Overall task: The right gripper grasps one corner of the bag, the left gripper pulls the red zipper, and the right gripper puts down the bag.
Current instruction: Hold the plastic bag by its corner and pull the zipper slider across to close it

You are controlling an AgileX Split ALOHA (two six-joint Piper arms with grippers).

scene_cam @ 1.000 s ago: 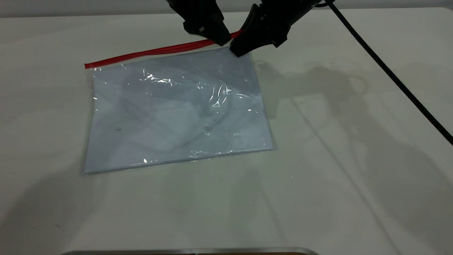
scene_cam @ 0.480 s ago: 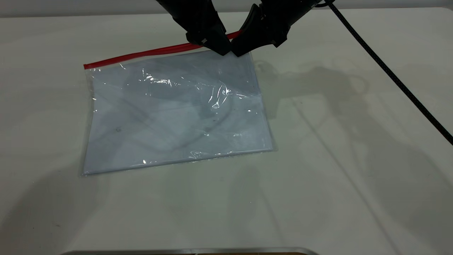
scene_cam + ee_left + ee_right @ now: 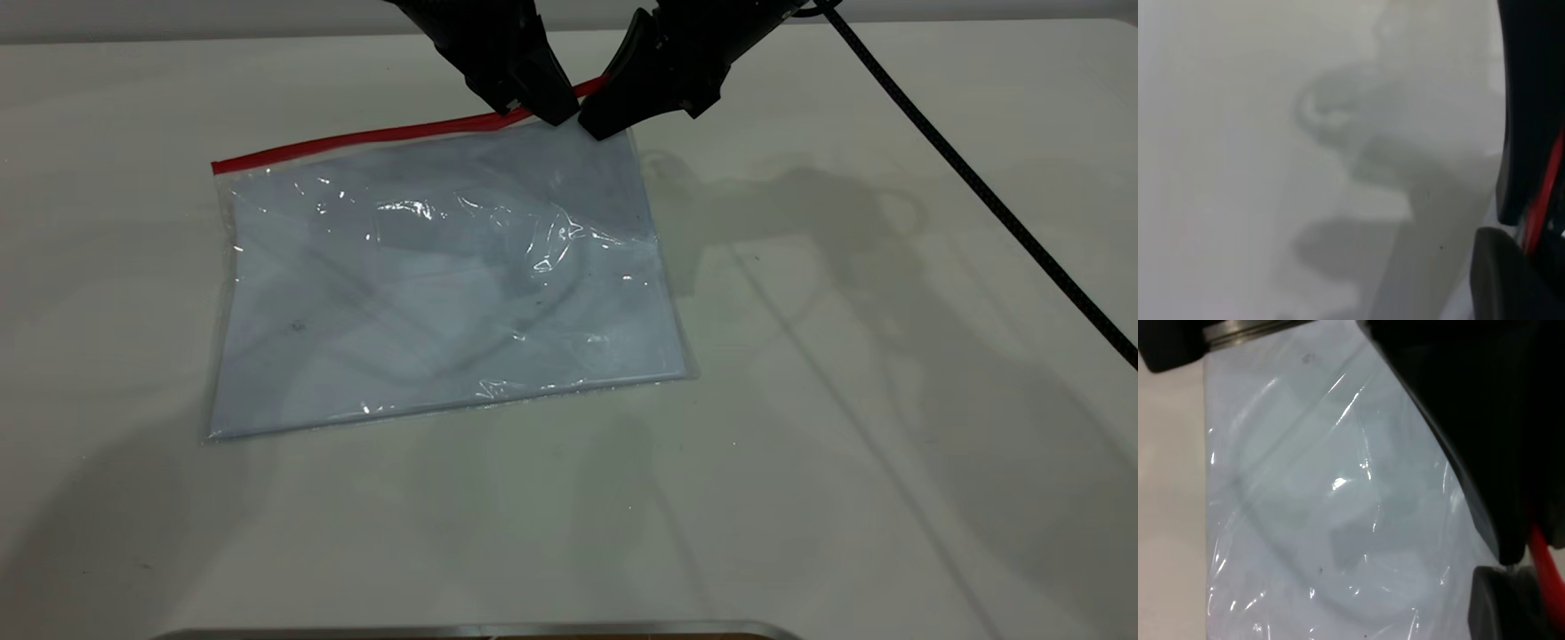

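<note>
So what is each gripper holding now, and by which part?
Right gripper pinches the bag at its red-strip corner. Left gripper clamps the red zipper.

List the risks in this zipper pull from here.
The left gripper and right gripper crowd the same end of the red zipper, so they may collide. Most of the bag lies unpinned on the table, so it may drag or buckle rather than unzip.
</note>
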